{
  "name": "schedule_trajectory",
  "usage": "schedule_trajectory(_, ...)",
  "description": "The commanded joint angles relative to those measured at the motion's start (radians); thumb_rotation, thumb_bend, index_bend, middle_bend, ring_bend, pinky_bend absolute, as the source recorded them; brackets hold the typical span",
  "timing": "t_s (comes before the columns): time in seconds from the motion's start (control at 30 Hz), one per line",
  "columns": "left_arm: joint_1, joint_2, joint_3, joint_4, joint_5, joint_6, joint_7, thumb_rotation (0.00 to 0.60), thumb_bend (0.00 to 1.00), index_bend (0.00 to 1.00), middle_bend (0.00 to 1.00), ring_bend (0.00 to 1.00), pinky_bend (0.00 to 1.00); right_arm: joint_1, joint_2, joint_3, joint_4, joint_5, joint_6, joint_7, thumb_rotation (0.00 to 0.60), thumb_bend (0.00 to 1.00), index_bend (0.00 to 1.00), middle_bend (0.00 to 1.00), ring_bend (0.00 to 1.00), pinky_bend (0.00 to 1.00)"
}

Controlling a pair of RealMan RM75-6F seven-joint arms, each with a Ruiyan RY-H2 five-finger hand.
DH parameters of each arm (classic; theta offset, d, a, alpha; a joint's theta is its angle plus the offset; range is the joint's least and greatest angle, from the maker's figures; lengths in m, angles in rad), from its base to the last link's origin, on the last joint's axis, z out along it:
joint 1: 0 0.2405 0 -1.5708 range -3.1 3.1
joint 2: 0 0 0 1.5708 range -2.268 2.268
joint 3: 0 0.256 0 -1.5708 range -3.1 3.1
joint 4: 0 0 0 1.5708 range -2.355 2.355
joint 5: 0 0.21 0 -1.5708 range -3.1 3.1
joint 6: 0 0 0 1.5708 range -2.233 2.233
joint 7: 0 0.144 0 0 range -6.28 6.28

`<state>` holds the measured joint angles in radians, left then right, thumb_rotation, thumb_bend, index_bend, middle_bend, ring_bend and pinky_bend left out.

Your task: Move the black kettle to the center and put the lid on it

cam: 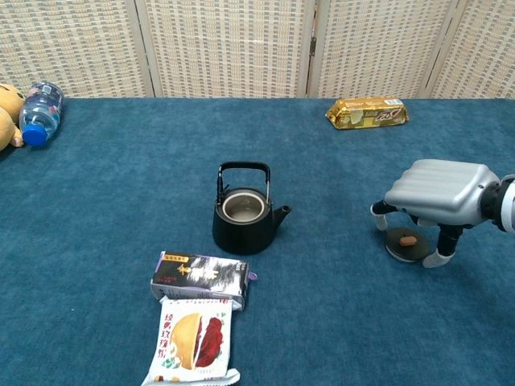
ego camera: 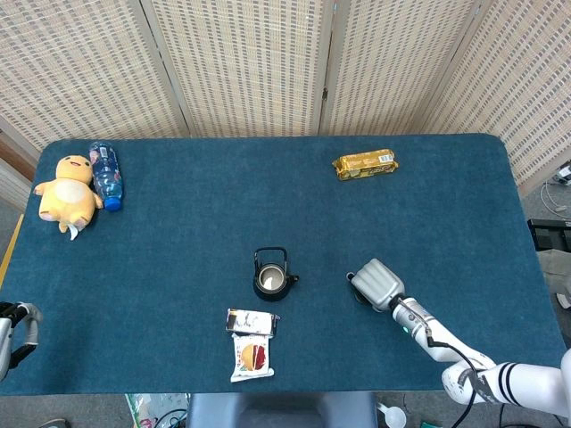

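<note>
Black lid (cam: 407, 244) lies flat under right hand (cam: 438, 194), between its spread fingertips (cam: 435, 257); not gripped.

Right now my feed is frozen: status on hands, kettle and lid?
Right hand poised over lid, fingers straddling it, no grip confirmed. Left hand at table edge, holding nothing. Kettle central, uncovered. Path from lid to kettle clear.
</note>
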<state>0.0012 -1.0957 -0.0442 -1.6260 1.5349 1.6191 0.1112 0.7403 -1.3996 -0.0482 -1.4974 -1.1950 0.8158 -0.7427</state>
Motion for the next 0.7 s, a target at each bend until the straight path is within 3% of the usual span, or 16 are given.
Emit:
schedule_trajectory(0.03,0.000,-0.001,0.000,0.000,0.000,0.000,0.002,0.600,0.56,0.58,0.58,0.42,0.58,0.000,0.000,-0.001,0.000,0.000,0.002,0.001,0.600,0.01,0.38,1.00,1.00,1.00)
schedule_trajectory(0.33,0.000,-0.002,-0.001,-0.001,-0.002,-0.001,0.005,0.600,0.56,0.58,0.58,0.42,0.58,0.000,0.005,-0.004,-0.003,-0.002,0.008,0.009,0.600,0.08,0.46,1.00,1.00,1.00)
schedule_trajectory(0.7,0.001,-0.007,-0.004,-0.002,-0.006,0.001,0.017,0.600,0.56,0.58,0.58,0.42,0.58,-0.005,0.024,-0.004,-0.018,-0.008,0.027,0.022,0.600,0.10,0.47,1.00,1.00,1.00)
